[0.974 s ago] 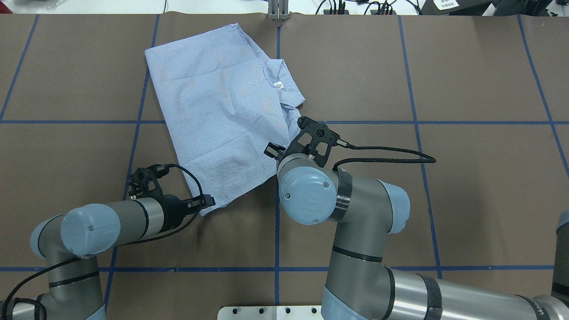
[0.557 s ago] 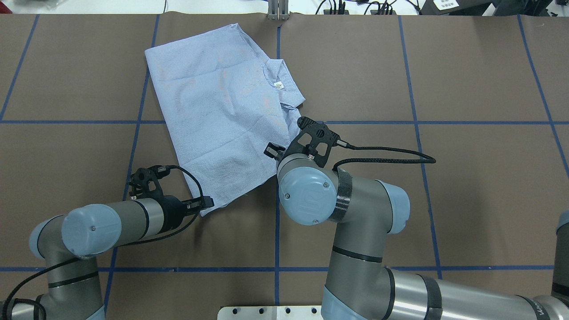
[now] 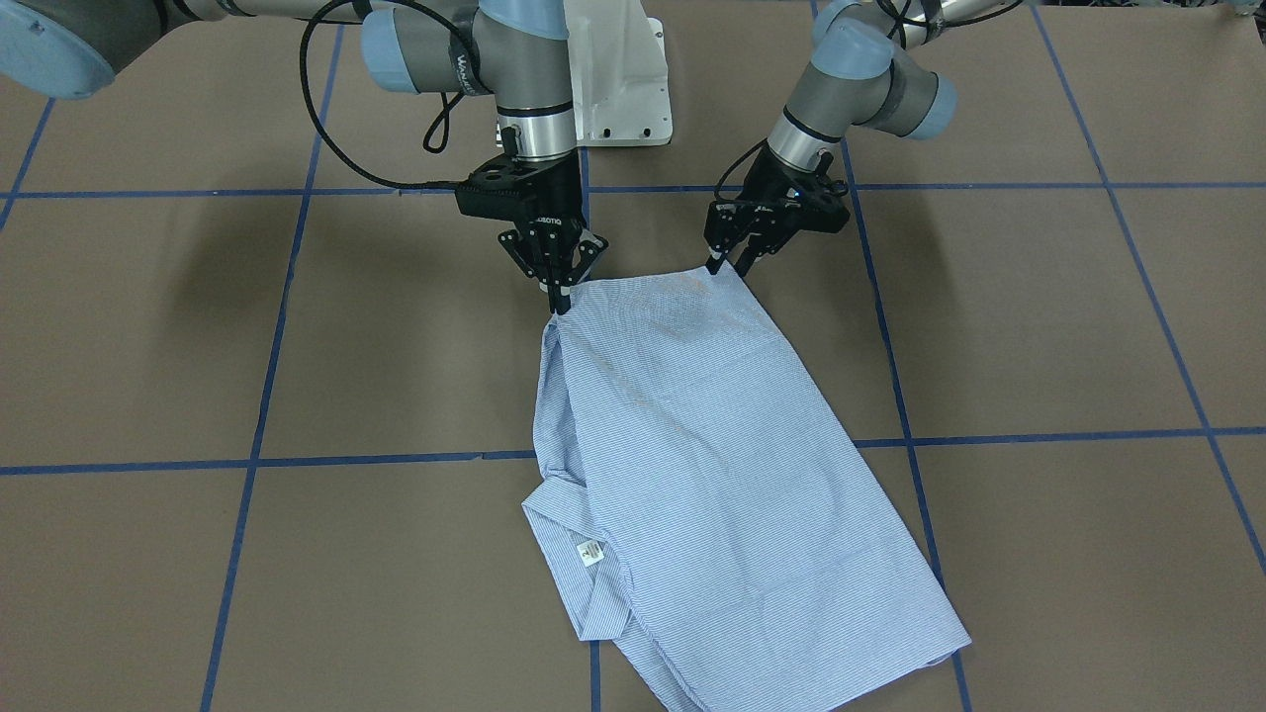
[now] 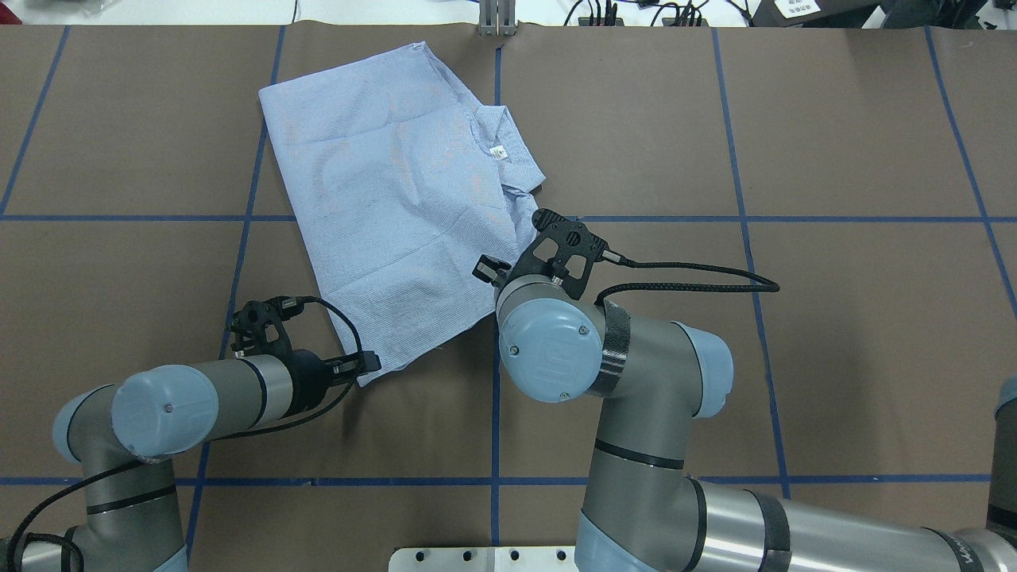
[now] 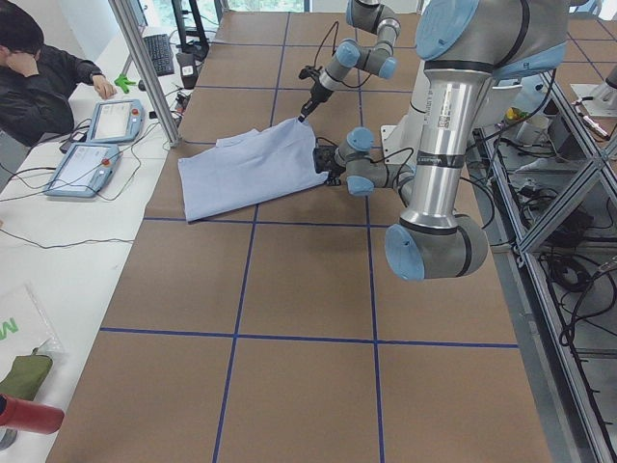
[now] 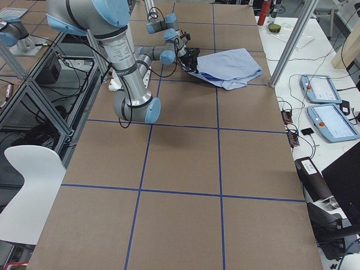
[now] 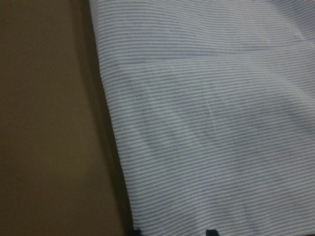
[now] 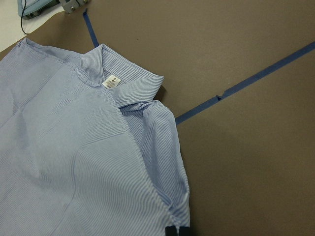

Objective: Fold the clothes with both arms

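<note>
We see the left gripper [image 3: 727,265] at the shirt's [image 3: 712,475] near hem corner, jaws slightly apart with striped cloth between them. The light blue shirt lies partly on the brown table [image 3: 1039,326], one corner held up, collar and label showing. At the shirt's other near corner, the right gripper [image 3: 560,297] pinches the cloth tight.

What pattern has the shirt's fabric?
The shirt: fine white stripes on light blue, clearest in left wrist view.

Brown table [image 4: 834,119] w/ blue tape grid [image 4: 794,218]; person [image 5: 39,77] nr 2 pendants [image 5: 85,169]; white chair [image 6: 31,174].
</note>
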You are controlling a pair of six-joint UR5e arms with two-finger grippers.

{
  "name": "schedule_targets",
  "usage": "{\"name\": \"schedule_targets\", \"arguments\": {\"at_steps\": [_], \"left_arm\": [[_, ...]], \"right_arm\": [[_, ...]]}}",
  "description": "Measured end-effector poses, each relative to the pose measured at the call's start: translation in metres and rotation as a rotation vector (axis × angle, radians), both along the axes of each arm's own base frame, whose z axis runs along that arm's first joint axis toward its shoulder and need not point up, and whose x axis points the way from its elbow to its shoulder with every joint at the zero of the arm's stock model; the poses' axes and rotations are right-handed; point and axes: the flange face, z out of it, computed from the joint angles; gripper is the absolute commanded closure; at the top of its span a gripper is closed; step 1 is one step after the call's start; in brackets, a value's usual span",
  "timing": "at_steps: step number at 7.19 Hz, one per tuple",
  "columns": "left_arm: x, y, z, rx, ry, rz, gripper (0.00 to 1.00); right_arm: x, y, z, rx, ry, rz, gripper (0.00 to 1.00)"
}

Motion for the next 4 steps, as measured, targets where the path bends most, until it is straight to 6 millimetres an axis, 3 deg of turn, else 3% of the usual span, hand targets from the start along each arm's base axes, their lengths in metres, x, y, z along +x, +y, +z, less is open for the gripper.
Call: {"name": "schedule_targets", "arguments": {"at_steps": [2,4], "left_arm": [[0.0005,0.0002,-0.0005,0.000,0.001,0.000,0.48],[0.0008,0.0001,-0.0005,0.001,0.001,-0.003,0.64]], "right_arm": [[0.0000,0.0000,-0.0002,0.000,-0.001,0.000,1.00],[0.0000,0.0001,-0.0007,0.001,-0.004,-0.001,1.00]]}}
